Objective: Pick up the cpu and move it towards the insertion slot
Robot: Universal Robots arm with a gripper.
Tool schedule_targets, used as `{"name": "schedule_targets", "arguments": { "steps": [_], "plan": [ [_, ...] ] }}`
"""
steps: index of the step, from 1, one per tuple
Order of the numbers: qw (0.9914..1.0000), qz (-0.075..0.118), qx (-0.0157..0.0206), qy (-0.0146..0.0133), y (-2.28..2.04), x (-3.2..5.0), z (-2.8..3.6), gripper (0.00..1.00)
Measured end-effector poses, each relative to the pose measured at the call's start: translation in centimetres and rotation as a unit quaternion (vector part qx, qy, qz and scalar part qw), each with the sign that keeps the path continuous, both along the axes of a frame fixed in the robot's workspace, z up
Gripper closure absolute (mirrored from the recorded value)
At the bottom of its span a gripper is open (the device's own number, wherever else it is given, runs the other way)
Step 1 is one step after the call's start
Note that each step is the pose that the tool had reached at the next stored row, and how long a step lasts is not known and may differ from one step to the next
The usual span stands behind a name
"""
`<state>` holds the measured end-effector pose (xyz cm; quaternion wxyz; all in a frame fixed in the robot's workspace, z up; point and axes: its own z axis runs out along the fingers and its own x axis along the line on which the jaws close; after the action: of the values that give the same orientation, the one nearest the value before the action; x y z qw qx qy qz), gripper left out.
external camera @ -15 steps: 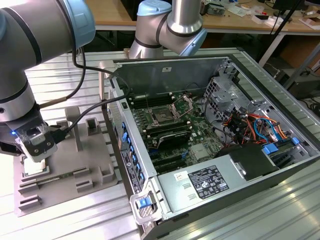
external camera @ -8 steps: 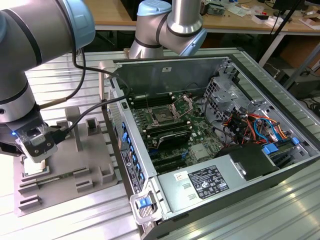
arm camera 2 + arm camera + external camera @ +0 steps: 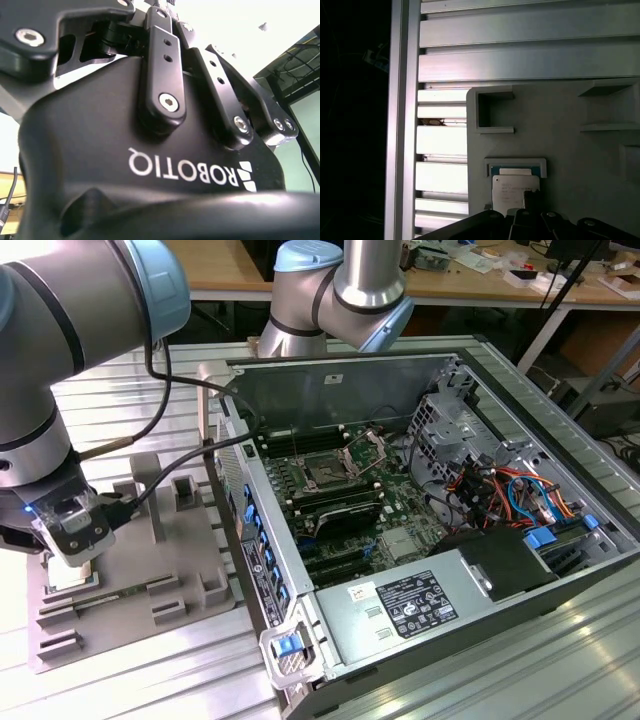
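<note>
Hanging low: your gripper [image 3: 72,555] points down over the grey fixture [image 3: 160,570] at the exterior view's left.
Jaws: they are together, with nothing between them.
Cpu [image 3: 512,192]: flat in the fixture's pocket, just under the gripper.
Insertion slot [image 3: 325,472]: well apart, inside the open computer case [image 3: 480,540].
Writing: white lettering on the gripper's body.
Between: the case's wall.

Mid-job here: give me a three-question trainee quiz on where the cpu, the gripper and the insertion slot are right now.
1. Multiple choice: the insertion slot sits A inside the open computer case, or B outside it?
2. True or false: the gripper hangs over the insertion slot.
3. Fill in: in the first wrist view, the cpu lies on the ____.
Key: 1 A. 2 False. 3 grey fixture.
</note>
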<state>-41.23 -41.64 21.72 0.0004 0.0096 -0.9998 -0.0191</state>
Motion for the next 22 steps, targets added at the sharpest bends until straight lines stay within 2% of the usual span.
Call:
{"name": "schedule_targets", "arguments": {
  "steps": [22],
  "plan": [
    [1.0,0.0,0.0,0.0001,0.0,-0.04,-0.96,0.89]
  ]
}}
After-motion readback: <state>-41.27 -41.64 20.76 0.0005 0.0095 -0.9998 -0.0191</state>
